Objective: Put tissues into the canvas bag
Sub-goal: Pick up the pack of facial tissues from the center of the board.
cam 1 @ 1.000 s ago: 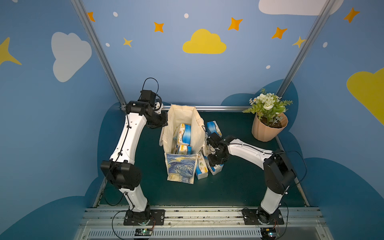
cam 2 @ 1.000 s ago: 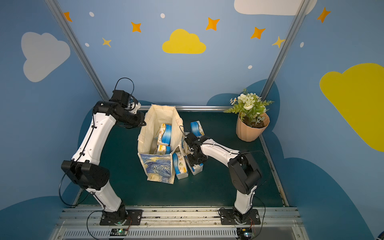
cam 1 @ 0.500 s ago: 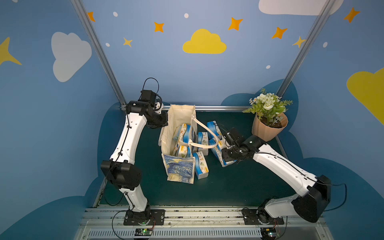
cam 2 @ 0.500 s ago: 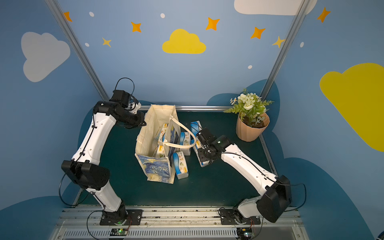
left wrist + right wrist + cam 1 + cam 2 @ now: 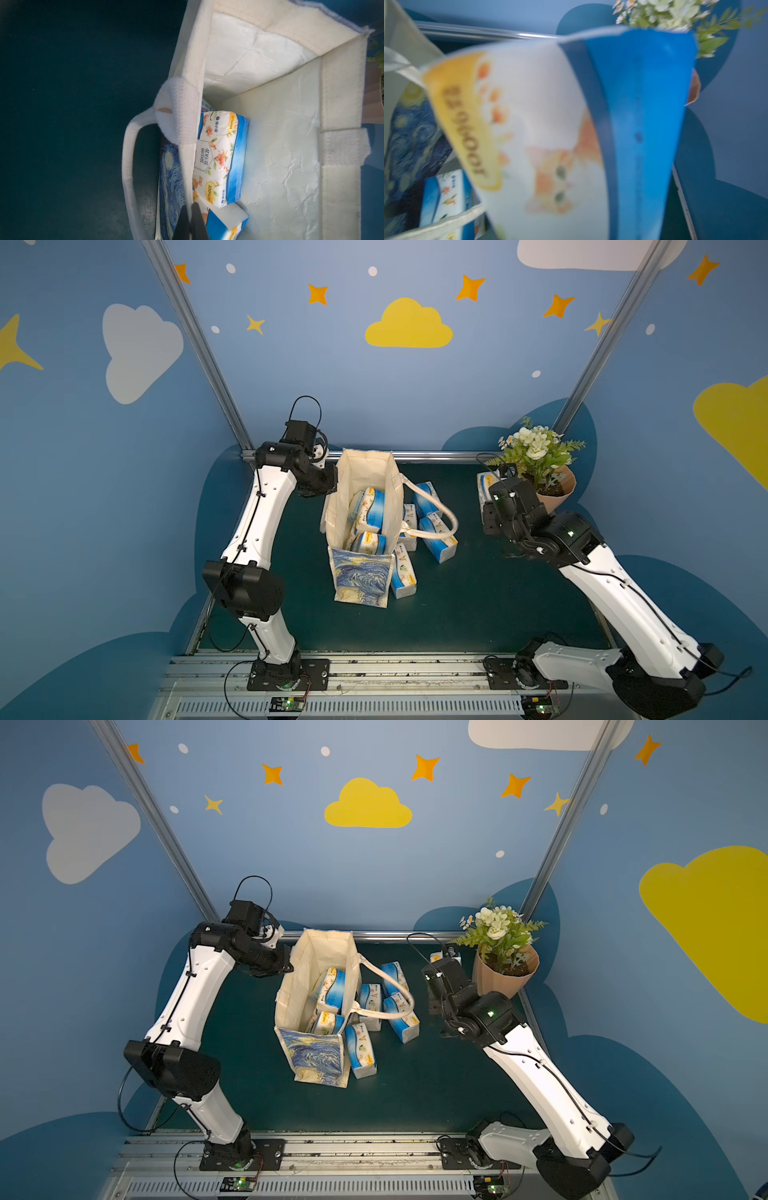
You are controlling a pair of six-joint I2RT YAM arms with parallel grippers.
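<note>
The likeliest trouble was the handle (image 5: 441, 510). It looped out of the bag (image 5: 365, 472) toward the right, over loose packs (image 5: 436, 537) on the bench (image 5: 478, 605), and a low swing could have hooked it and dragged the bag over. The pot (image 5: 557, 495) stood just beside the right claw (image 5: 488, 510), so a wide turn might have knocked it. The pack (image 5: 550, 135) looked soft, and a grip off its middle could have let it sag or slip. The bag already held several packs on end, so a tilted drop might have caught on the rim.

The right claw's jaws were hidden behind the pack. Yet the pack hung off the bench at its tip, so I judged it clamped there, near the far right corner and well apart from the bag's mouth. The left claw (image 5: 190, 220) was pinched together on the bag's left rim, holding the mouth open. The bag stood by the far edge, left of the middle.
</note>
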